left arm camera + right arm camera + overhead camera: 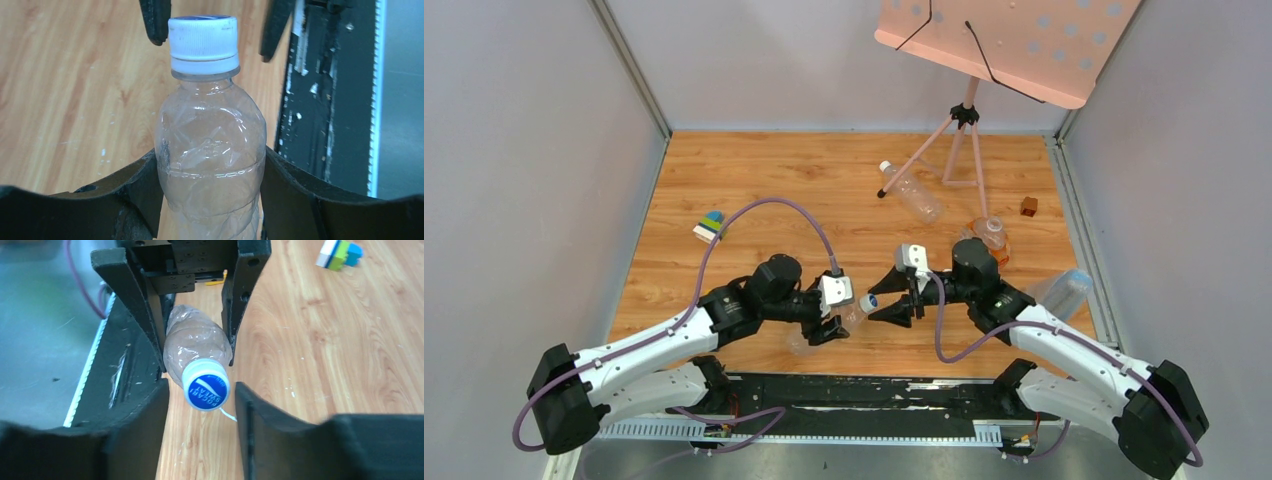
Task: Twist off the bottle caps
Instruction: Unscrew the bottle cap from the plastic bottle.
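White cap with blue printed top is sitting screwed on a clear crumpled bottle, which is looking empty. Bottle is hanging tilted, cap end up, well above the tabletop, cap pointing at the right tool. Right tool is standing open, fingers flanking the cap, a gap showing on at least one side. Left tool is clamping the bottle body. Three more bottles are lying further back and right.

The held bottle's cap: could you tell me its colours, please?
The cap has white sides and a blue, white-lettered top; right wrist view.
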Robot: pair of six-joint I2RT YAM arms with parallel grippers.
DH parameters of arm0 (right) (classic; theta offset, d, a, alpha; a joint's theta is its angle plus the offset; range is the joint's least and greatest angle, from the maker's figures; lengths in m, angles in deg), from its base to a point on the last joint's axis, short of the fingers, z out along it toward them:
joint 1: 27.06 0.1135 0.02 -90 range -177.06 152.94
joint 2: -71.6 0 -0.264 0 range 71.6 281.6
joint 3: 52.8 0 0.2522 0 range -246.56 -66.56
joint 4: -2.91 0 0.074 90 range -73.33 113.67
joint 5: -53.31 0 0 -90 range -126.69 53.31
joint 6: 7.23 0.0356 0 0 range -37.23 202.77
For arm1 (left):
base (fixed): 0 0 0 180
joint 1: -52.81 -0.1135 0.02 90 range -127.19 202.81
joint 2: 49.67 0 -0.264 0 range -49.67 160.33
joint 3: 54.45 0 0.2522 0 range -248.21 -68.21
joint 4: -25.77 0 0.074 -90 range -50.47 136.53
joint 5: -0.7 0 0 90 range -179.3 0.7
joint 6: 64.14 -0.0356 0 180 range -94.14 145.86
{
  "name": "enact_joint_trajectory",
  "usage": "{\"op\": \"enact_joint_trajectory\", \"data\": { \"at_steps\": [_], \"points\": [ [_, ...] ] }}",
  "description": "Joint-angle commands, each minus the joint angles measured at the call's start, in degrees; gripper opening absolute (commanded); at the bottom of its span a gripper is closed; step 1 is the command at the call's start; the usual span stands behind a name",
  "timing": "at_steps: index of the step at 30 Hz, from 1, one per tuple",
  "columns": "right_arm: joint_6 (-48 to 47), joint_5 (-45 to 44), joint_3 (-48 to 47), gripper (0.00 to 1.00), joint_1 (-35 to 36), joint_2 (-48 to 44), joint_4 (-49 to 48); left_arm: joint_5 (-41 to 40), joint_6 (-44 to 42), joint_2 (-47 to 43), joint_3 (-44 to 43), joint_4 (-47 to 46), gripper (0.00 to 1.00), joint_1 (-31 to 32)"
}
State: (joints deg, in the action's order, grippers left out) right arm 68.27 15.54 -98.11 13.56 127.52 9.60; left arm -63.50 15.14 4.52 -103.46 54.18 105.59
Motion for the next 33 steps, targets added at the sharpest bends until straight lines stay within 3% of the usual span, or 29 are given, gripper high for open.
{"op": "enact_joint_trajectory", "data": {
  "at_steps": [1, 6, 9, 15, 18, 20, 22, 25, 27, 29, 33],
  "points": [
    [19.77, -11.51, 1.47, 0.61, 0.70, -2.12, -13.52, -7.41, 1.31, -1.28, -0.31, -5.99, 0.15, -0.31],
    [34.73, -20.63, -5.74, 0.73, 0.69, 0.29, 1.44, -10.70, 0.83, -1.57, -0.19, -5.94, 0.15, -0.30],
    [41.43, -22.49, -9.72, 0.72, 0.49, 3.88, 9.08, -11.86, 0.48, -1.56, -0.25, -5.57, 0.15, -0.30],
    [48.46, -20.31, -13.27, 0.52, 0.01, 8.23, 11.95, -12.38, 0.22, -1.47, -0.86, -4.10, 0.15, -0.30],
    [47.83, -18.56, -14.14, 0.45, -0.18, 9.03, 12.01, -12.73, 0.46, -1.60, -0.99, -3.55, 0.15, -0.31],
    [47.19, -17.42, -14.56, 0.33, -0.19, 9.41, 12.16, -13.06, 0.67, -1.75, -1.02, -3.45, 0.15, -0.30],
    [46.79, -17.60, -14.63, 0.28, -0.25, 9.62, 12.25, -13.16, 0.81, -1.80, -1.05, -3.49, 0.16, -0.35],
    [46.71, -18.09, -14.59, 0.30, -0.28, 10.05, 12.26, -12.69, 0.48, -1.81, -1.04, -3.56, 0.17, -0.31],
    [47.09, -18.16, -14.82, 0.45, -0.28, 10.40, 12.26, -11.92, 0.21, -1.86, -1.03, -3.73, 0.17, -0.30],
    [47.99, -18.79, -15.01, 0.50, -0.28, 10.39, 12.19, -11.59, 0.13, -1.67, -1.12, -3.75, 0.17, -0.31],
    [48.78, -20.34, -15.12, 0.50, -0.32, 10.05, 11.91, -11.38, 0.09, -1.16, -1.74, -2.95, 0.17, -0.30]
  ]
}}
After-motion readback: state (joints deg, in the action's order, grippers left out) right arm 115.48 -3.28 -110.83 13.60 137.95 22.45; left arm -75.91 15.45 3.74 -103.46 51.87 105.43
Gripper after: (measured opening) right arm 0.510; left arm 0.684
